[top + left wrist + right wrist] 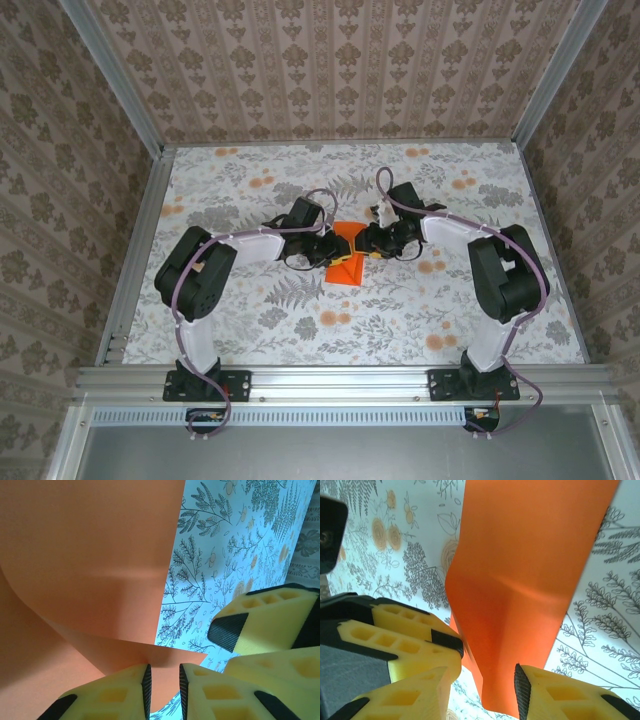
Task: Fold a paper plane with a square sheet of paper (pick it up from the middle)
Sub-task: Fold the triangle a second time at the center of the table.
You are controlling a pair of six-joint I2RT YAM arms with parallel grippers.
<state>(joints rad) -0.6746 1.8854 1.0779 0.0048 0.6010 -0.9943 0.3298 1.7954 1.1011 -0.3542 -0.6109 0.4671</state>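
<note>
Orange sheet (346, 268) sits mid-surface (250, 320), curled up between both arms, with no dart shape yet. Left end effector (164, 682): jaws close together, a corner of the sheet in the slot. Whether they bite it, I cannot tell. Right end effector (487, 692): jaws spread, straddling the sheet's narrow end. Judgement: a fold is in hand. To do it well, anchor one side firmly before the other pulls, match edge to edge, then press the crease flat — otherwise it may skew.
</note>
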